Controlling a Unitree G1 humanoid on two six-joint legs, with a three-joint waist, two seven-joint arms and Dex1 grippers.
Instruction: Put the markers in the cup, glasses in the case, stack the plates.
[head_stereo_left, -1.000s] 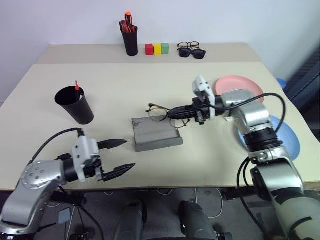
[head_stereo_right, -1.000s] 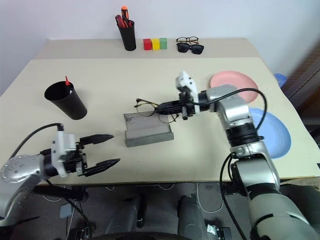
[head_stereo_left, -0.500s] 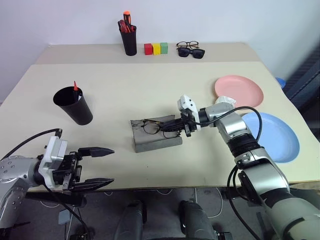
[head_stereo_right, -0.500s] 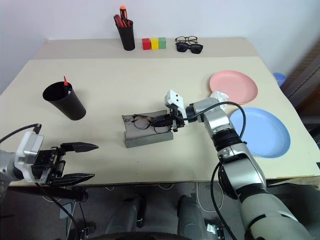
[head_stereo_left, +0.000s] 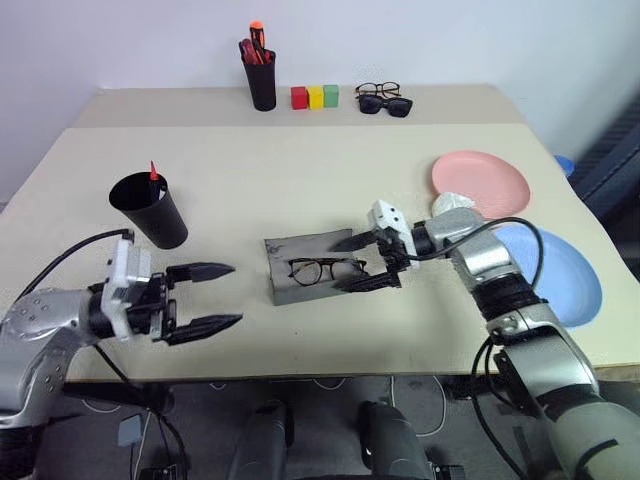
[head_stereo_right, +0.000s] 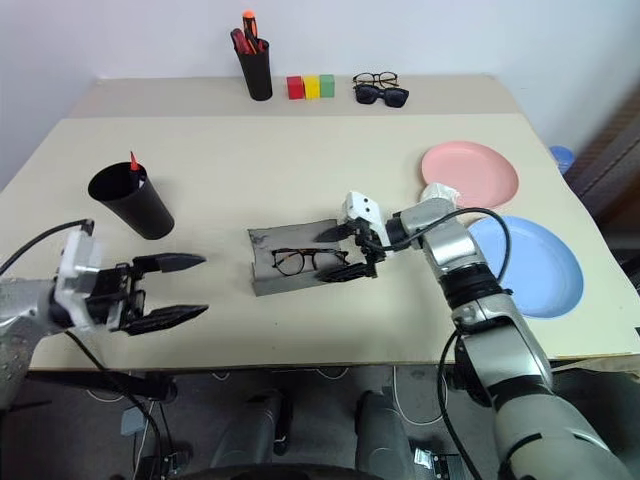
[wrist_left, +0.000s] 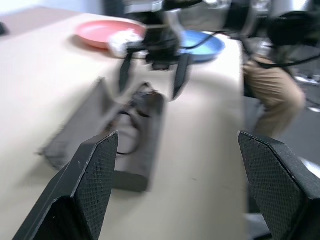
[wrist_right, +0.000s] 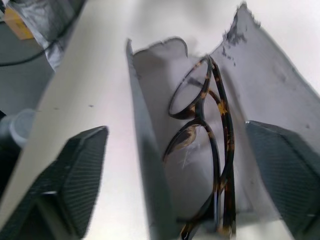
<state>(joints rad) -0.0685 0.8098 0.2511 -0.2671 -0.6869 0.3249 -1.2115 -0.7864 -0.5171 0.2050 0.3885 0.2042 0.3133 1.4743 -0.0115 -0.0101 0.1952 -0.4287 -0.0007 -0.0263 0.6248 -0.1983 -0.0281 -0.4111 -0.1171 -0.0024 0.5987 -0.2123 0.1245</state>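
The glasses (head_stereo_left: 325, 268) lie folded inside the open grey case (head_stereo_left: 300, 283), lenses toward the front wall, resting free of any grip. Around them the right gripper (head_stereo_left: 363, 262) hangs at the case's right end with its fingers spread wide, one on each side of the tray, holding nothing. So the glasses step looks all but finished; what the next move calls for, I judge, is drawing that arm back clear of the frame and then swinging the upright lid shut (if closing is wanted at all). The left gripper (head_stereo_left: 218, 296) hovers near the table's front edge, fingers apart and empty. Farther out, a red tip shows in the black cup (head_stereo_left: 148, 209), and the pink plate (head_stereo_left: 480, 180) and blue plate (head_stereo_left: 560, 275) sit side by side, unstacked.
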